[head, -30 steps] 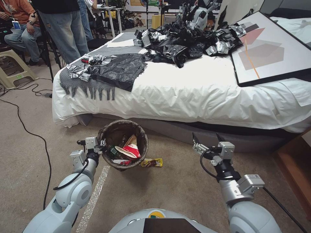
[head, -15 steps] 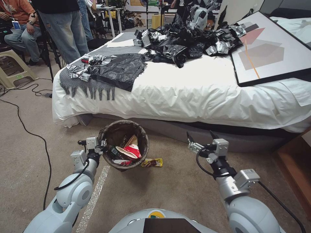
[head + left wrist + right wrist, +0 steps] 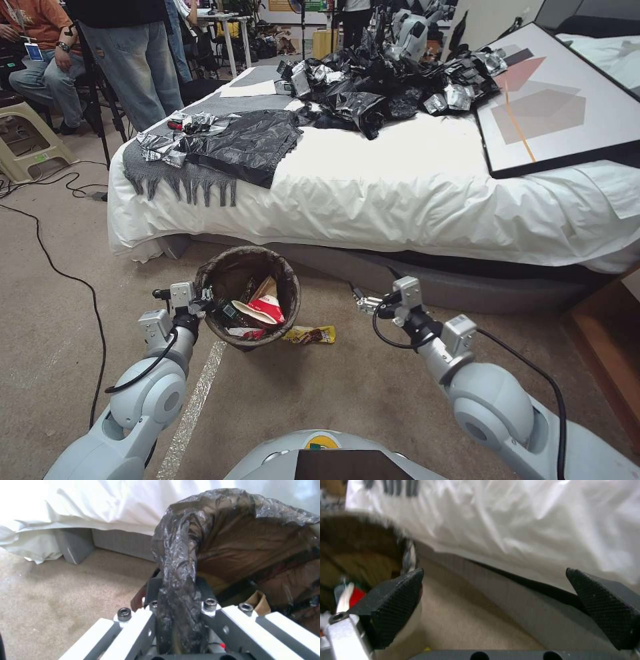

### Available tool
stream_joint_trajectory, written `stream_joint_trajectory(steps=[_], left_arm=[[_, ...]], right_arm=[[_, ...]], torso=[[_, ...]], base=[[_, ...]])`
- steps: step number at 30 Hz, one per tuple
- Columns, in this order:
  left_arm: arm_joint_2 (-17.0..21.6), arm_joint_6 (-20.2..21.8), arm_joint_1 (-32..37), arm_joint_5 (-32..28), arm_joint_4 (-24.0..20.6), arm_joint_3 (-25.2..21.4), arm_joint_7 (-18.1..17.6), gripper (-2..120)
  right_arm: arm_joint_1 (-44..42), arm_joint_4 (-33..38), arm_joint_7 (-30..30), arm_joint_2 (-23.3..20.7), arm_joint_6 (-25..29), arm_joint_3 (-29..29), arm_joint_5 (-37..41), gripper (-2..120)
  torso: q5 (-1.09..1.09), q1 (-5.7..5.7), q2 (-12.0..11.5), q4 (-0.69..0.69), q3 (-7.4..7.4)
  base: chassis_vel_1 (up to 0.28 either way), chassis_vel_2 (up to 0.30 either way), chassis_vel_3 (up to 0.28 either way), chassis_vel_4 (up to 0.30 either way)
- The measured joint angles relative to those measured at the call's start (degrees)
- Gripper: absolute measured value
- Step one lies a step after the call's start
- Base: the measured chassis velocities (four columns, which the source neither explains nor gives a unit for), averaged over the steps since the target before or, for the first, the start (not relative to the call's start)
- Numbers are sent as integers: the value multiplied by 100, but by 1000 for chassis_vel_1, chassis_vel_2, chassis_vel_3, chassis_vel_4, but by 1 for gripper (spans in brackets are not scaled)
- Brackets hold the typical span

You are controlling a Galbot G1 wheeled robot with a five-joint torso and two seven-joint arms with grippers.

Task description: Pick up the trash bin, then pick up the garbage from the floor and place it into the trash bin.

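With the left end effector [image 3: 203,301] clamped on the rim of the trash bin [image 3: 247,297], the yellow snack wrapper [image 3: 308,335] lies lengthwise on the floor just right of the bin, below-left of the nearer, wide-open right end effector [image 3: 360,301].

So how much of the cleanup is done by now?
Mostly done, it seems. The left gripper is clamped on the bin rim, and a red-and-white cup and other litter lie inside. The right gripper is open and empty beside the bin. One yellow wrapper is left on the carpet by the bin.
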Motion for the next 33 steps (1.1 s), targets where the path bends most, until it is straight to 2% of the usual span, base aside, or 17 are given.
stream_joint_trajectory(steps=[1,2,4,5,8,15,17,26,27,29,30,31,33], left_arm=[[-1,-1,-1,-15,0,-38,-3,5],[-1,-1,-1,-15,0,-38,-3,5],[-3,-8,0,-30,2,-80,-8,5],[-3,-8,0,-30,2,-80,-8,5],[-10,-18,2,-48,19,-116,-11,5],[-14,-20,-1,-52,27,-121,-12,5],[-25,-20,-20,-62,51,-122,-13,5],[-41,-23,-37,-61,71,-108,-15,5],[-62,-23,-56,-58,92,-81,-16,5],[-74,-24,-65,-53,106,-62,-17,5],[-92,-24,-91,-41,131,-23,-18,5],[-92,-24,-91,-41,131,-23,-18,5],[-93,-24,-128,-44,141,-3,-23,5]], right_arm=[[474,-157,2,-279,3,-415,195,100],[474,-157,2,-279,3,-415,195,100],[1002,-317,-49,-555,44,-853,349,100],[1002,-317,-49,-555,44,-853,349,100],[1493,-498,-222,-834,94,-1343,432,100],[1588,-562,-289,-910,108,-1454,454,100],[1781,-712,-434,-1049,154,-1700,461,100],[2006,-854,-541,-1140,211,-1982,449,100],[2254,-1010,-643,-1175,271,-2288,427,100],[2417,-1111,-693,-1179,302,-2484,424,100],[2902,-1330,-790,-1141,340,-2965,459,100],[2902,-1330,-790,-1141,340,-2965,459,100],[3863,-1685,-969,-1031,470,-3886,529,100]], torso=[[1,0,0,2,0],[1,0,0,2,0],[0,0,0,3,0],[0,0,0,3,0],[0,0,0,2,0],[0,0,0,1,0],[0,0,0,-1,0],[0,0,0,-1,0],[0,0,0,0,0],[0,0,0,0,0],[0,0,0,-1,0],[0,0,0,-1,0],[-1,0,0,4,0]], base=[[0,0,0,0],[0,0,0,0],[0,0,0,0],[0,0,0,0],[0,0,0,0],[0,0,0,0],[0,0,0,0],[0,0,0,0],[0,0,0,0],[0,0,0,0],[0,0,0,0],[0,0,0,0],[0,0,0,0]])
